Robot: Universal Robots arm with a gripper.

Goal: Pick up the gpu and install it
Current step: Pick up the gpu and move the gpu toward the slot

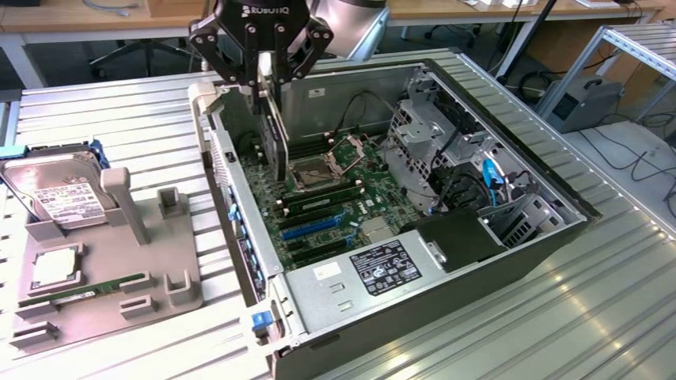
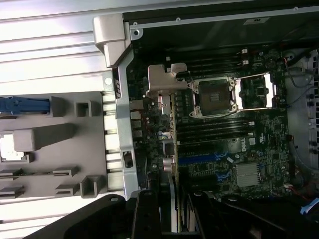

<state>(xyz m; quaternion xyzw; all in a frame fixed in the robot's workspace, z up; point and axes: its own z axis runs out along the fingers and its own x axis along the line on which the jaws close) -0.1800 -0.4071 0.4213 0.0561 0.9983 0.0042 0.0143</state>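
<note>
The gpu [image 1: 277,131] is a thin black card held upright and edge-on by my gripper [image 1: 264,79], which is shut on its upper edge. The card hangs inside the open computer case [image 1: 528,237], over the motherboard [image 1: 328,206], beside the CPU socket [image 1: 315,170] and near the case's rear wall. Whether its lower end touches the board I cannot tell. In the wrist view the gpu [image 2: 173,149] runs as a narrow strip from between my fingers [image 2: 147,214], and its silver end bracket [image 2: 162,84] sits over the board next to the socket [image 2: 214,94]. A blue slot [image 2: 199,159] lies beside the card.
On the exterior view's left a grey fixture tray [image 1: 106,269] holds a silver hard drive [image 1: 58,198] and a green memory stick [image 1: 95,286]. Drive cages and cables [image 1: 444,158] crowd the case's far side. The case's rear wall [image 1: 227,182] stands close to the card.
</note>
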